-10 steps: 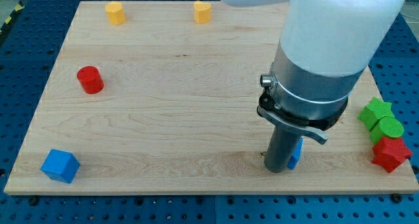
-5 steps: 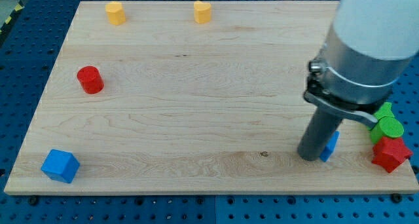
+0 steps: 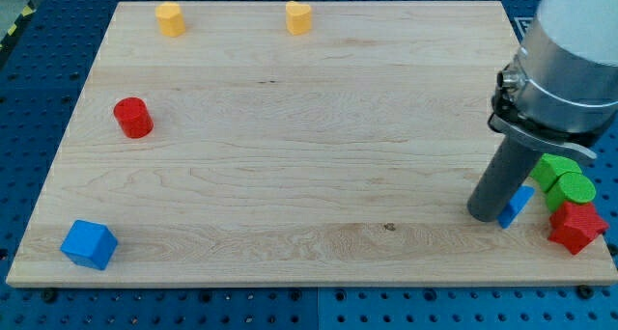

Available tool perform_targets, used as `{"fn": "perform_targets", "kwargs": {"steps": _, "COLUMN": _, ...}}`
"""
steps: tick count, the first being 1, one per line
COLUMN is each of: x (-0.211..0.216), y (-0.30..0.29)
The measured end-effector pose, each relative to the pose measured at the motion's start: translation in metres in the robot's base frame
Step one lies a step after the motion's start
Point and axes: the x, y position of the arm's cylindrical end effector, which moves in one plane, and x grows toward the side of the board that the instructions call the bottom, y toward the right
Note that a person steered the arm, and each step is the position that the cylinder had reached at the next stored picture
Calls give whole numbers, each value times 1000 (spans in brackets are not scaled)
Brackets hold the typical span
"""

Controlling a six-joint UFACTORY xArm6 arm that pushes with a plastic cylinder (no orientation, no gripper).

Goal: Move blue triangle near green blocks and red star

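Note:
The blue triangle (image 3: 516,206) lies near the board's right edge, partly hidden behind my rod. My tip (image 3: 484,215) sits on the board just left of it, touching it. To the triangle's right stand two green blocks: a star-like one (image 3: 552,166) and a round one (image 3: 574,189). The red star (image 3: 576,227) lies below them at the right edge. The triangle is a short gap from the green round block and the red star.
A red cylinder (image 3: 132,117) stands at the left. A blue cube (image 3: 89,244) sits at the bottom left corner. Two yellow blocks (image 3: 170,18) (image 3: 298,16) stand along the top edge. The wooden board (image 3: 290,156) lies on a blue perforated table.
My tip has slid to the right along the lower part of the board, pushing the blue triangle with it toward the green blocks and red star. The other blocks have not moved.

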Motion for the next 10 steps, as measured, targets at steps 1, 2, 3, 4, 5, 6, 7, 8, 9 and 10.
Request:
{"fn": "perform_targets", "kwargs": {"steps": 1, "x": -9, "y": -2}}
{"fn": "perform_targets", "kwargs": {"steps": 2, "x": -25, "y": -7}}
{"fn": "perform_targets", "kwargs": {"steps": 3, "x": -21, "y": 1}}
{"fn": "perform_targets", "kwargs": {"steps": 4, "x": -5, "y": 2}}
{"fn": "perform_targets", "kwargs": {"steps": 5, "x": -5, "y": 2}}
{"fn": "perform_targets", "kwargs": {"steps": 6, "x": -16, "y": 8}}
{"fn": "perform_targets", "kwargs": {"steps": 7, "x": -34, "y": 8}}
{"fn": "perform_targets", "kwargs": {"steps": 8, "x": -34, "y": 30}}
{"fn": "perform_targets", "kwargs": {"steps": 9, "x": -29, "y": 42}}
{"fn": "perform_targets", "kwargs": {"steps": 10, "x": -29, "y": 38}}
